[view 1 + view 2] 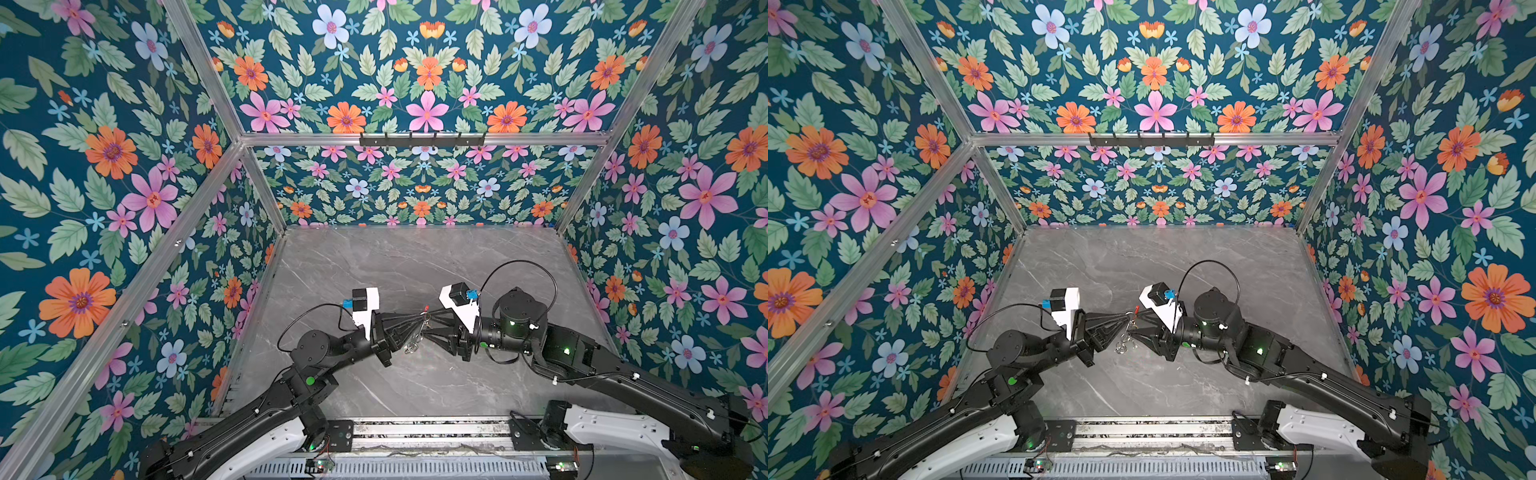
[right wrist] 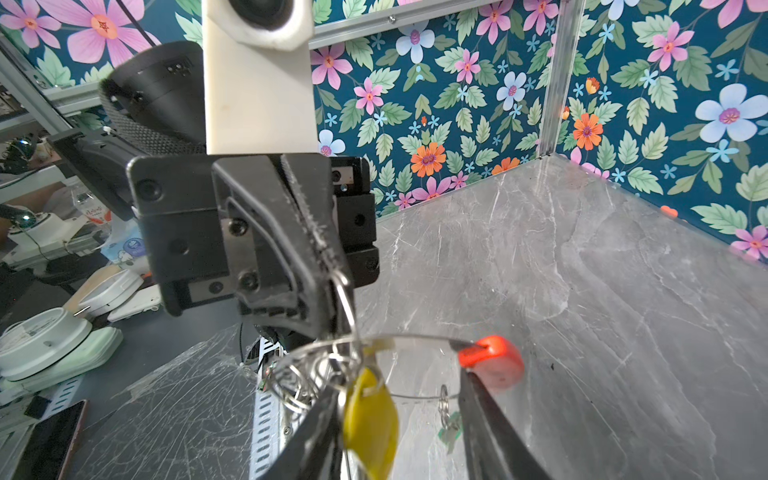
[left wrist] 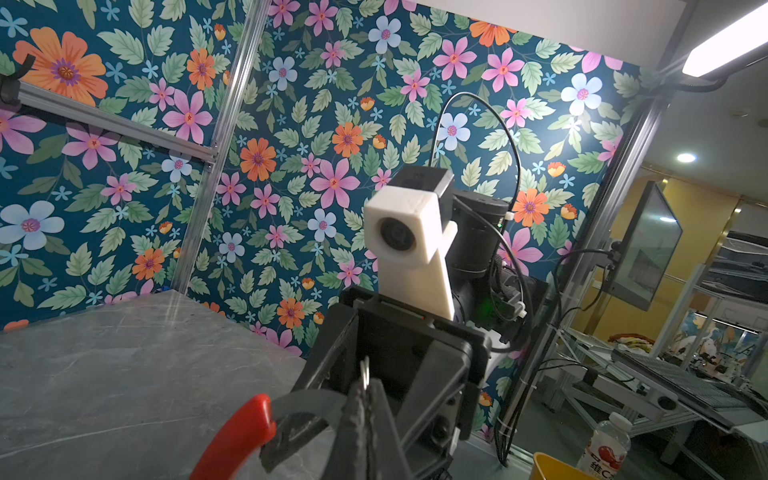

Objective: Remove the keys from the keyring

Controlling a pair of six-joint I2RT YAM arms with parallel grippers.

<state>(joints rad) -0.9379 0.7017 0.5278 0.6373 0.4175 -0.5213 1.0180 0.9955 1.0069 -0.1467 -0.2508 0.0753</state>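
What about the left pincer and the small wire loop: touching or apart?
Touching: the right wrist view shows the small wire loop pinched between the shut left pincer.

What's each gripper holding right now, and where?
The left gripper is shut on a small wire loop on the keyring; the right gripper straddles that ring, grip unclear.

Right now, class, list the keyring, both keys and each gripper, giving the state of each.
keyring: held up by one small wire loop.
yellow-tagged key: on the keyring, dangling.
green-tagged key: on the keyring, dangling.
left gripper: shut on the small wire loop.
right gripper: jaws apart, yellow-tagged key between them.
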